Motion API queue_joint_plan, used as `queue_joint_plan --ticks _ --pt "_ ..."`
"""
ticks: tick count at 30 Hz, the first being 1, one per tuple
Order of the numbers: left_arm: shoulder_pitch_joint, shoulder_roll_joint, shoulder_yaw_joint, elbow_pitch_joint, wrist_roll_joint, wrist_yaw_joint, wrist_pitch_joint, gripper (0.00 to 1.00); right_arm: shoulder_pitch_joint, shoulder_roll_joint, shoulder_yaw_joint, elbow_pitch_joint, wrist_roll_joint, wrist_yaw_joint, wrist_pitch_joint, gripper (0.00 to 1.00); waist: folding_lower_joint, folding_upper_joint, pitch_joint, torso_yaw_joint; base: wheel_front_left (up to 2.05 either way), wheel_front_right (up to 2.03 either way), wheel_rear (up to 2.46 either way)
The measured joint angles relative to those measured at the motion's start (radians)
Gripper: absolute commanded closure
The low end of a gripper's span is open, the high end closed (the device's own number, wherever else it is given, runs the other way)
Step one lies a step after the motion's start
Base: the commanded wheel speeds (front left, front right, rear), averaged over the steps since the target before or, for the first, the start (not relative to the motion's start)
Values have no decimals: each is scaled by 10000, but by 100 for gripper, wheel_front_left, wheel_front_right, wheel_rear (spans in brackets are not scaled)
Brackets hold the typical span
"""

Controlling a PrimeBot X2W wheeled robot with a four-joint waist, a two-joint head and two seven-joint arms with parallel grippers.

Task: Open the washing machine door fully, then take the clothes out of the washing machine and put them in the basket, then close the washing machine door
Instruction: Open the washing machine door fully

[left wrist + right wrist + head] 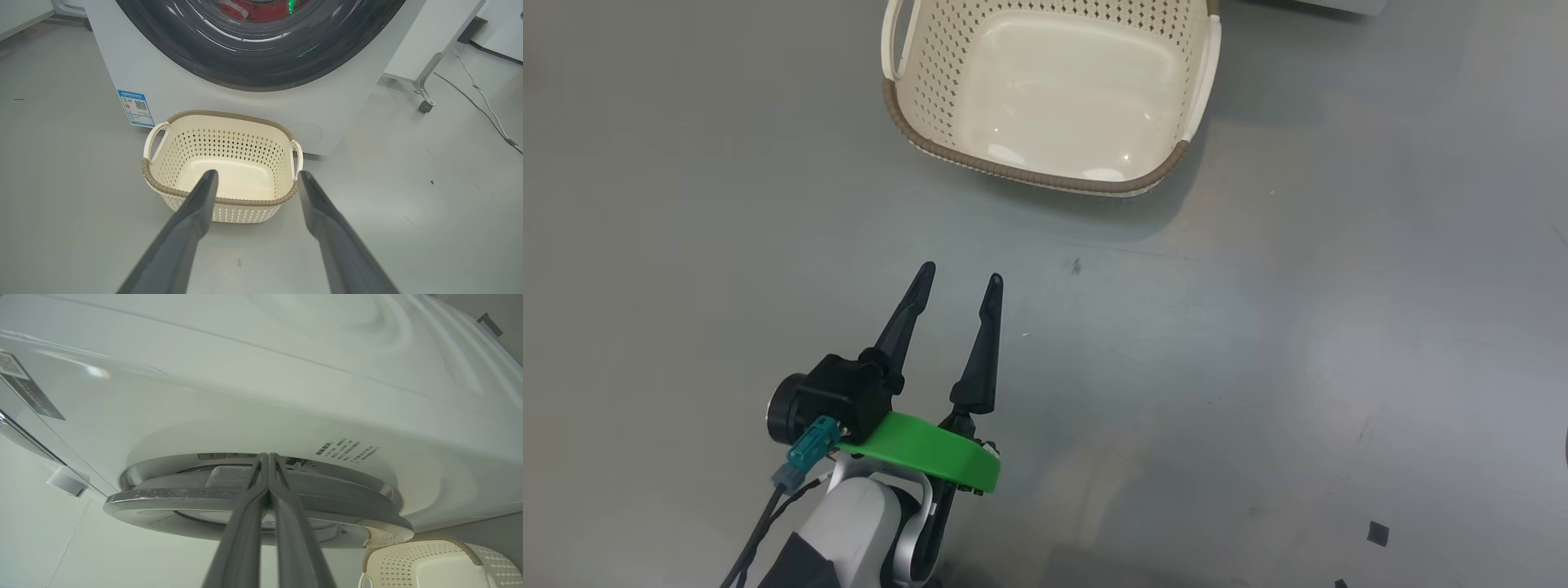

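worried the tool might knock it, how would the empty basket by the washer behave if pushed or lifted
The basket is probably light: its walls are thin perforated plastic and nothing lies inside. Pushed, it would likely slide rather than tip, since it sits wide and low on the smooth, glossy floor. Lifted by one handle, it should probably keep its shape but hang tilted.

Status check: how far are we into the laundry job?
Nothing finished yet. The basket is empty and the red clothes sit behind the washing machine door, which looks at most barely ajar. In hand: the shut right gripper has its tips at the door's edge; the left gripper is open, holding nothing. Remaining: open door, move clothes, close door.
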Motion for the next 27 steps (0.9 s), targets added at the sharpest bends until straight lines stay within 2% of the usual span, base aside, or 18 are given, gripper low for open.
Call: queue_joint_plan --ticks 12,27 --pt "-17 -15 -253 -90 -198 0 -10 0 -1131 382 -4 725 341 -305 355 100 0 0 368 542 0 0 0" --pt "-19 -21 -500 -245 -334 0 -10 0 -1991 148 163 1578 165 -332 571 100 0 0 640 905 0 0 0"
